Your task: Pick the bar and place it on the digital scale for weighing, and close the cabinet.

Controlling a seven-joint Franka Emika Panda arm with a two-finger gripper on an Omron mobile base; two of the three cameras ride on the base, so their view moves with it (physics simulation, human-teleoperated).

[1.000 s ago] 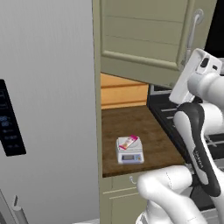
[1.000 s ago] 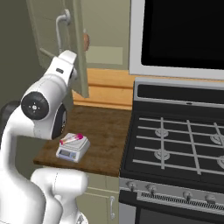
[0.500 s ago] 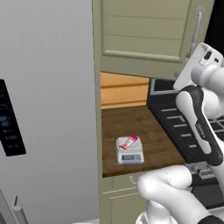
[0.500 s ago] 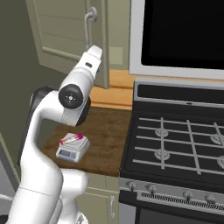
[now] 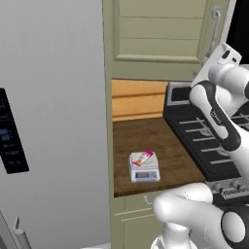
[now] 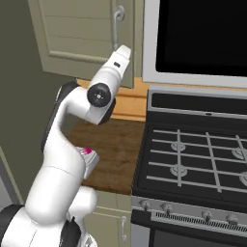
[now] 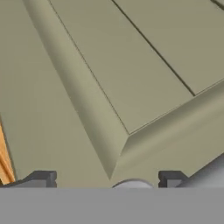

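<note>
Left base view: bar lying flat on top of the scale, which sits on the wooden counter just left of the stove; weighing step judged done. Cabinet above the scale, door seen nearly face-on, handle at its right edge; arm reaching up towards the door's lower right corner. Right base view: magenta end of the bar peeping out beside the arm, on the scale left of the stove; cabinet door standing slightly forward of the wall, handle near the right side, hand close below the handle; whether the door is fully shut cannot be told, so closing is judged the step left or in hand. Hand view: gripper close up against the door's panelled corner, tips set wide apart with light-grey handle end showing between them
</note>
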